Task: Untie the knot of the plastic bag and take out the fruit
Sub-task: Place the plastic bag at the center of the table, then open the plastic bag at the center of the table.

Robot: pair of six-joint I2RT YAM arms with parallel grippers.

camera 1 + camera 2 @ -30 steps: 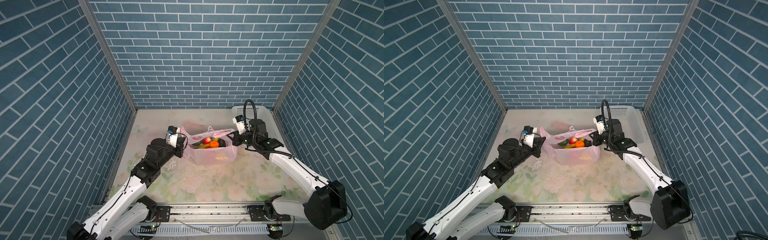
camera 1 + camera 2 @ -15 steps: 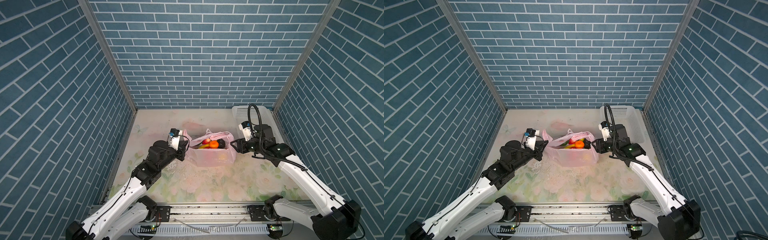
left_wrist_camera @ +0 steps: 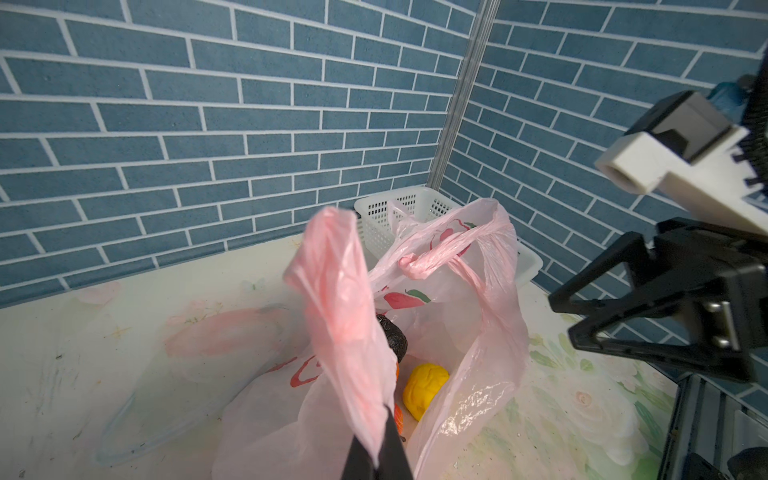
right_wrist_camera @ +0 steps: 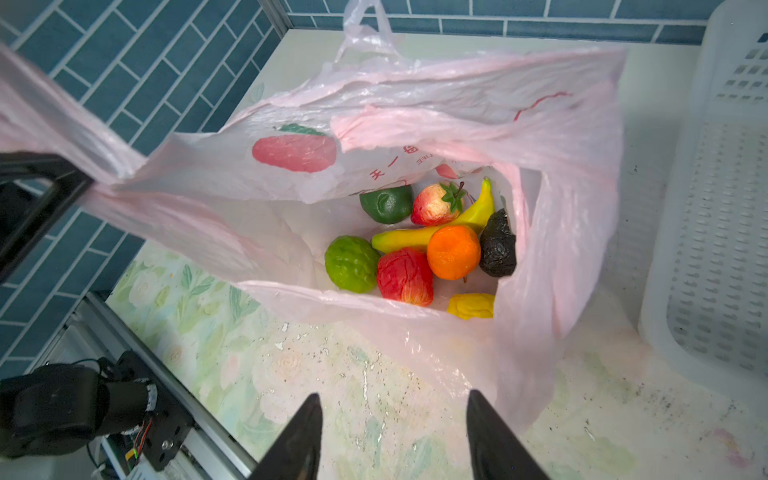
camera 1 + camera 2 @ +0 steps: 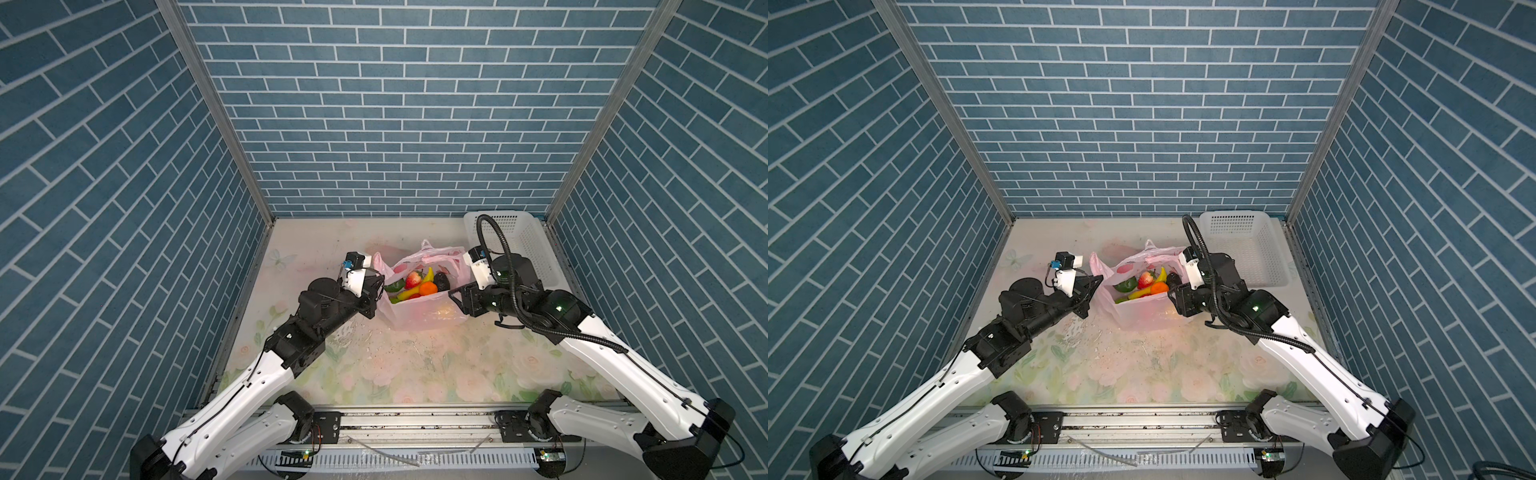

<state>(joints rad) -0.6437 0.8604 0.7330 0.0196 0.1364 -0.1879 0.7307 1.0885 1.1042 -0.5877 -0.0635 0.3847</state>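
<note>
Left fingers (image 3: pixel 397 457) clamped shut on the plastic bag (image 4: pixel 457 83); right fingers (image 4: pixel 299 440), half-spread and empty, stand nearer the fruit (image 4: pixel 453 251), directly ahead inside it.

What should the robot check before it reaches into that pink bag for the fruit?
1. Bag mouth open: ok.
2. Left jaws shut on the bag's handle, with that side lifted: ok.
3. Right jaws open, nothing between them: ok.
4. Fruit in sight from above, orange among it: ok.
5. Other handle clear of the opening: not ok, it sags over part of it.
6. Room for the right jaws to close around one fruit: cannot tell.
</note>
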